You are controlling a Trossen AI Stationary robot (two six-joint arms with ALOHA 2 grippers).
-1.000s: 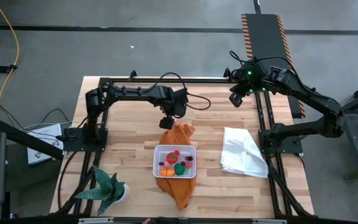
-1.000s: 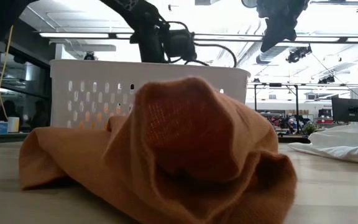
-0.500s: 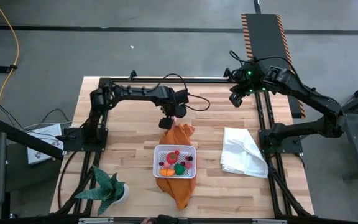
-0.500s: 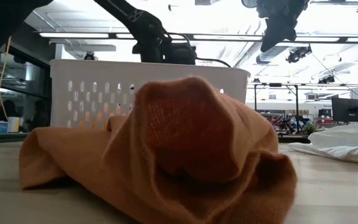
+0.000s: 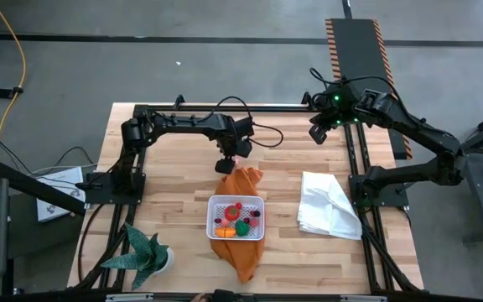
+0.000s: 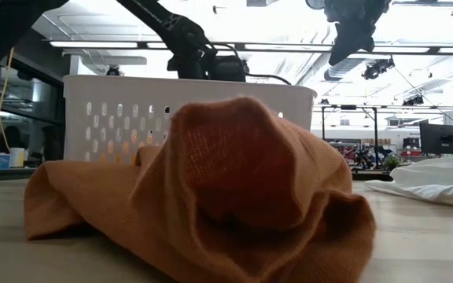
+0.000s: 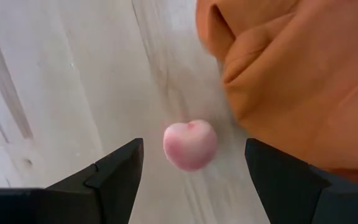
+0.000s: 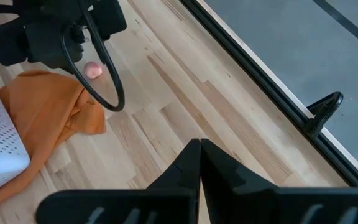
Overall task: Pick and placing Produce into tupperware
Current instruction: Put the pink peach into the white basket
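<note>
Several produce pieces (image 5: 236, 220) already lie in the tupperware (image 5: 212, 206). A pink piece (image 7: 190, 144) remains on the counter (image 5: 174, 184) between the left gripper's (image 7: 191, 165) released fingers; right gripper (image 8: 199, 163) clenched, empty.

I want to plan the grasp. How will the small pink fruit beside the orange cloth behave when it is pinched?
The pink fruit looks round and smooth, so it may roll or slip out sideways. It seems light for its size. The orange cloth close beside it could stop it rolling that way.
</note>
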